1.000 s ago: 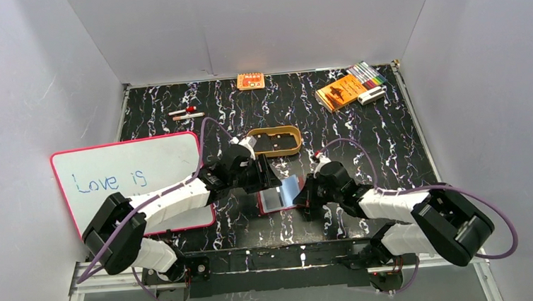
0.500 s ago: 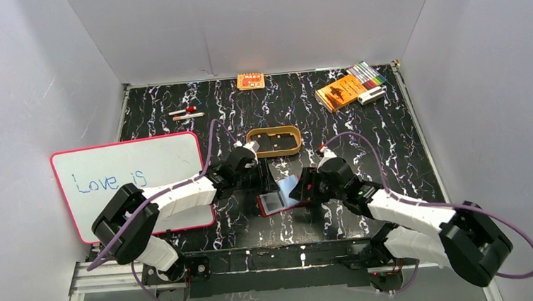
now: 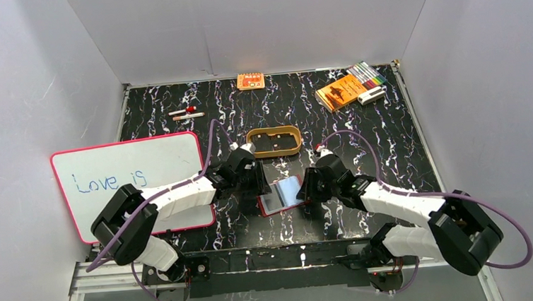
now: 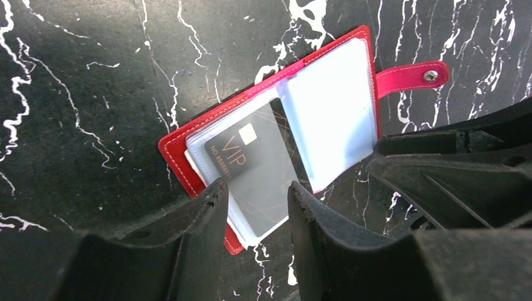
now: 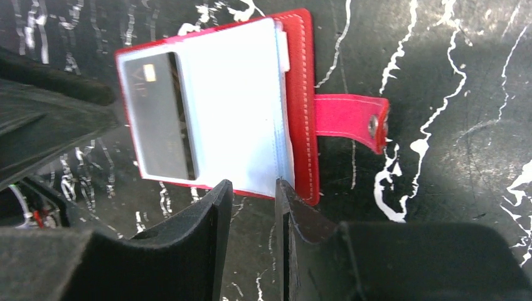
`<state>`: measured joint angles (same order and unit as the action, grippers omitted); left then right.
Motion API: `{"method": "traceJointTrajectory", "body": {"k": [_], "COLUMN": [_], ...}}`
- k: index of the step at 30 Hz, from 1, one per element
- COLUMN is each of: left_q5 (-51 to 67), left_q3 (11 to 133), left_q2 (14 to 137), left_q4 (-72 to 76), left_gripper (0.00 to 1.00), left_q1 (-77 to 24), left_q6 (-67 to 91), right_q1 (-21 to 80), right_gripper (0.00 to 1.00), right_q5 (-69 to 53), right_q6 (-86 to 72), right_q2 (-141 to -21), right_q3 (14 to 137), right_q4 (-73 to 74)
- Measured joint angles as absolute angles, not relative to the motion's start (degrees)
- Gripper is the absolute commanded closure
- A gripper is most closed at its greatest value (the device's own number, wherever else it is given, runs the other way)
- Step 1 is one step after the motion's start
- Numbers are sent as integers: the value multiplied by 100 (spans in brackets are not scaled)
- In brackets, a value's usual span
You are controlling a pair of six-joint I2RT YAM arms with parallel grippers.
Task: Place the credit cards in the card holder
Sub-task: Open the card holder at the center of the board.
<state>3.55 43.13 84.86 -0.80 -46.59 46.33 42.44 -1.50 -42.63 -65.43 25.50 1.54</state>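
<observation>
The card holder (image 3: 266, 206) lies open on the black marbled table between my two grippers, red cover down, snap tab (image 5: 349, 119) pointing right. A dark credit card (image 4: 251, 164) marked VIP sits in a clear sleeve on the holder's left half (image 5: 157, 119). A pale blue-white page (image 5: 232, 106) covers the right half (image 4: 332, 106). My left gripper (image 4: 254, 193) hovers open at the card's near edge, holding nothing (image 3: 255, 181). Open too, my right gripper (image 5: 252, 187) has a narrow gap at the pale page's near edge, with nothing in it (image 3: 309, 188).
A tan oval tray (image 3: 274, 141) stands just behind the holder. A whiteboard (image 3: 131, 178) lies to the left. At the back are an orange packet (image 3: 250, 81), an orange booklet (image 3: 341, 91), markers (image 3: 366, 73) and pens (image 3: 187, 113).
A grey sleeve that stood raised between the grippers half a second ago now lies flat in the holder. My right gripper went from shut to open and moved slightly right.
</observation>
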Motion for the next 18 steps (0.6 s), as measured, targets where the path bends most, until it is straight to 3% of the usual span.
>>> {"method": "traceJointTrajectory", "body": {"k": [12, 18], "left_q5": [255, 279], "left_q3": [4488, 4783], "left_q2": [8901, 9277], "left_q4": [-130, 91], "left_gripper": [66, 68], "left_q1": [-4652, -4591], "left_q6": [4453, 4344], "right_q1": [4235, 4235], "right_gripper": [62, 56], "right_q5": [-196, -231], "right_q6": [-4458, -4584], "right_q2": [-6711, -6589], "right_q3": [2274, 2163], "right_q4": [-213, -224]}}
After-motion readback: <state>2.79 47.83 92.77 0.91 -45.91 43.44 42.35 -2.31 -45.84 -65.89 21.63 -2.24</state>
